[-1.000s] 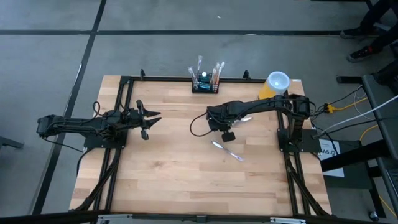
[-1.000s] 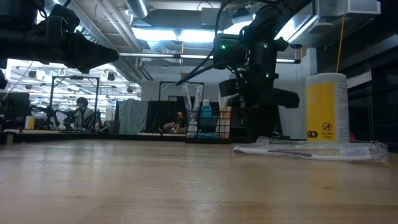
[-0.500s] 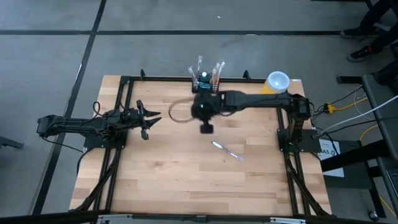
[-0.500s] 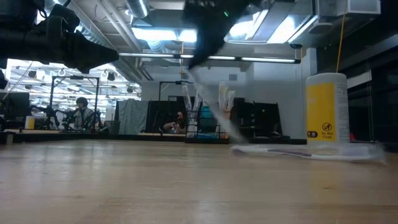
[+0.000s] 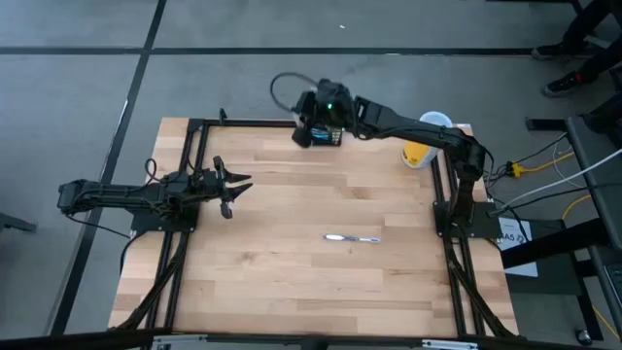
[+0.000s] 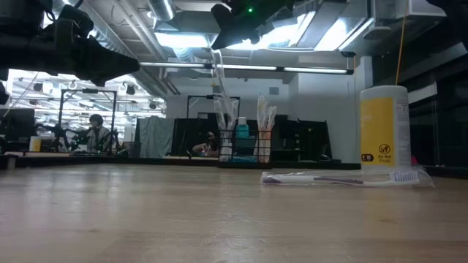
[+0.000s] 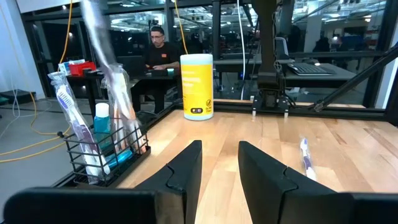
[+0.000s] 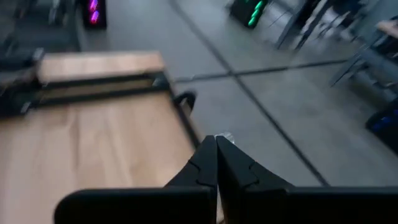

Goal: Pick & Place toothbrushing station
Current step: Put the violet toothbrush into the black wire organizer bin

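The toothbrushing station (image 6: 245,150), a small black wire rack with brushes and a blue tube standing in it, sits at the table's far edge; it also shows in the left wrist view (image 7: 102,158). My right gripper (image 6: 221,40) hovers above the station (image 5: 313,117), shut on a clear-wrapped toothbrush (image 6: 219,80). Another wrapped toothbrush (image 5: 352,238) lies flat on the table's middle. My left gripper (image 5: 233,187) waits open at the table's left side, its fingers level (image 7: 219,155). My right gripper pinches the wrapped toothbrush by its upper end (image 8: 224,137) between its two shut fingers. The brush hangs below the fingers, slightly tilted (image 7: 102,43), lifted clear of the table. Its lower end (image 6: 225,117) is level with the tops of the brushes standing in the station.
A white wipes canister with a yellow label (image 5: 421,144) stands at the far right, beside the right arm. A black frame (image 5: 199,126) borders the table. People sit in the room beyond (image 7: 155,50). Bare wood spreads over the near half (image 5: 292,282).
My right gripper has risen from the table's middle and swung toward the far edge to above the station, tipping from pointing down to nearer level. It has carried one wrapped toothbrush up with it. The toothbrush left on the table has turned from slanting to lying left-to-right.
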`<action>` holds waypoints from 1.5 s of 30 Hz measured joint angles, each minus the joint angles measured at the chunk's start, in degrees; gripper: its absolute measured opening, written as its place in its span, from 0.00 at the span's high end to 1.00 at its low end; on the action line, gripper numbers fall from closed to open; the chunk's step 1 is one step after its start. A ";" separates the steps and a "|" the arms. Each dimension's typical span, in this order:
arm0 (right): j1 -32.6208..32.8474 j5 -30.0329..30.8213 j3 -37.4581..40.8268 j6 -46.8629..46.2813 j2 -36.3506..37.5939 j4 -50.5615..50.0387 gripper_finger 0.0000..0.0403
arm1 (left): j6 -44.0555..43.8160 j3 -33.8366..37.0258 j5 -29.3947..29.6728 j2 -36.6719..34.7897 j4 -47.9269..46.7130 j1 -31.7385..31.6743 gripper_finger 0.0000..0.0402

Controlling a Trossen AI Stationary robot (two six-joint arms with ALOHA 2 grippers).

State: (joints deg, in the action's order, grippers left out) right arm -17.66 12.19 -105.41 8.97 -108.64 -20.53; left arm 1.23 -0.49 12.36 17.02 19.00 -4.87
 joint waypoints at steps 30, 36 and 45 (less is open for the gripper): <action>-10.06 -2.10 0.17 0.57 -6.08 12.35 1.00 | 0.00 0.00 0.00 0.00 0.00 0.00 0.75; -10.50 -1.25 1.58 0.44 -6.10 13.02 1.00 | 0.00 0.00 0.00 0.00 -0.01 0.01 0.75; -10.79 -0.98 1.77 -0.22 -6.12 17.17 1.00 | 0.00 0.00 0.00 0.00 0.00 0.01 0.75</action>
State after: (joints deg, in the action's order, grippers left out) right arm -28.45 11.20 -103.63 8.75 -114.76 -3.36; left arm 1.23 -0.49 12.36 17.02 19.00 -4.86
